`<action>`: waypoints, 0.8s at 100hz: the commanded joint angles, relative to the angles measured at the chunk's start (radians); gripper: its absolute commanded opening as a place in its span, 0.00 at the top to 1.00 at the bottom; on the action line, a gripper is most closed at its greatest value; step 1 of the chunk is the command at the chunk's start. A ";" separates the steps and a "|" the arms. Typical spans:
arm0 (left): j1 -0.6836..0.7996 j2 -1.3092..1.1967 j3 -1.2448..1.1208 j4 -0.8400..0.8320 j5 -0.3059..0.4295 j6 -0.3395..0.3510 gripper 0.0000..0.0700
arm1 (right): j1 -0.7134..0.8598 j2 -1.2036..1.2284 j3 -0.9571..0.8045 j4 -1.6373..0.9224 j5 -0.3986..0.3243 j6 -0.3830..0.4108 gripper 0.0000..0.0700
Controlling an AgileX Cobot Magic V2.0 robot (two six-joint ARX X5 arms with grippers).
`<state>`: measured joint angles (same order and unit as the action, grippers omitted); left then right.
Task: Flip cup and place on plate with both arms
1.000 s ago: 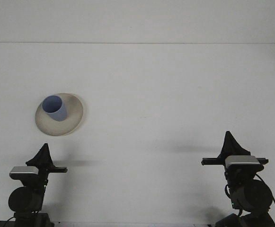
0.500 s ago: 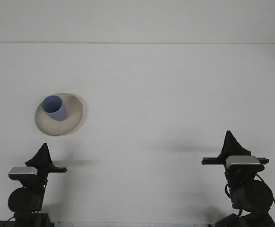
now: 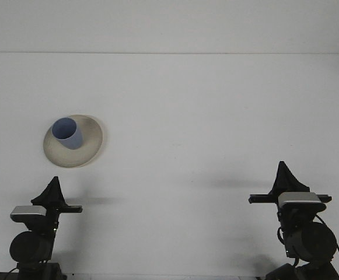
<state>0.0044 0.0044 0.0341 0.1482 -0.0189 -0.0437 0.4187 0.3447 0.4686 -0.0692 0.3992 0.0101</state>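
while both arms are sitting low at the near edge of the white table [image 3: 204, 116], the blue cup [image 3: 67, 133] is standing mouth-up on the cream plate [image 3: 90, 146], toward the plate's far left part, with its open rim facing up and slightly toward the camera. the plate is lying on the left half of the table, well away from the far edge and a little beyond the left arm. the left gripper [image 3: 54, 191] is pointing forward and up, its dark fingers appearing as one tapered black shape coming to a single tip, so the jaws are looking closed together with nothing between them; it is sitting near the plate's near rim but apart from it, not touching plate or cup. the right gripper [image 3: 284, 177] is doing the same on the other side: one black tapered shape narrowing to a point, jaws pressed together and holding nothing, well apart from the cup and plate across the table. each gripper is rising above a grey camera block and a round black wrist joint, and a dark cable is looping down beside the right wrist. soft shadows are falling on the table just to the right of the left gripper and to the left of the right one.
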 commanded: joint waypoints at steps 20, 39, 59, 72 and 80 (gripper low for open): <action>0.001 0.000 -0.020 0.010 0.000 -0.006 0.98 | -0.143 -0.061 -0.060 0.008 -0.215 -0.185 0.99; 0.001 0.000 -0.020 0.010 0.000 -0.006 0.98 | -0.306 -0.193 -0.220 0.010 -0.357 -0.225 0.99; 0.001 0.000 -0.020 0.010 0.000 -0.006 0.98 | -0.376 -0.347 -0.375 0.018 -0.382 -0.260 0.99; 0.001 0.000 -0.020 0.011 0.000 -0.006 0.98 | -0.388 -0.344 -0.441 0.055 -0.399 -0.276 0.99; 0.001 0.000 -0.020 0.008 0.000 -0.006 0.98 | -0.390 -0.344 -0.456 0.054 -0.400 -0.274 0.99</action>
<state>0.0044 0.0051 0.0341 0.1490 -0.0189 -0.0437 0.0307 0.0017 0.0139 -0.0265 -0.0002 -0.2539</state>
